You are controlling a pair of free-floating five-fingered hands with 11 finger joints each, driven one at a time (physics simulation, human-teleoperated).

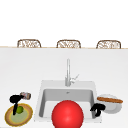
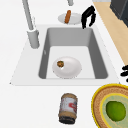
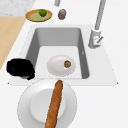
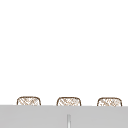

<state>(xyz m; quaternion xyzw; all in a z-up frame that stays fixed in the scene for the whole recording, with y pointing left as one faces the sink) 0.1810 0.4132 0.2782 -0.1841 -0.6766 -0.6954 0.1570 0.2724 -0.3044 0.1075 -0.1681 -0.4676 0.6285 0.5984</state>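
The lime (image 1: 19, 109) is lying at the middle of the yellow-rimmed plate (image 1: 9, 120) on the counter left of the sink (image 1: 41, 98), and nothing is gripping it. The left hand (image 1: 15, 99) is hovering just above that plate, its fingers pointing down toward the lime; in the front view one finger is reaching the fruit's edge, but contact cannot be confirmed. Those fingers are hanging fairly straight and are closing on nothing. Just behind the hand, a jar (image 2: 67, 108) is lying on its side on the counter, apart from the plate.

Judging by this, a reach for the lime is under way and a grasp has not yet been made; the lime is sitting undisturbed.

Inside the basin a white bowl (image 2: 71, 68) is resting on the floor, holding a small brown item (image 2: 60, 64) that cannot be identified. The faucet (image 1: 68, 72) is standing behind the basin.

The right hand (image 1: 97, 109) is hanging idle at the sink's right front corner, its fingers curled and holding nothing. Just beside it a white plate (image 3: 26, 100) is carrying a baguette (image 3: 54, 103) lying across it. A red sphere (image 1: 67, 114) is covering the front of the sink in the front view.
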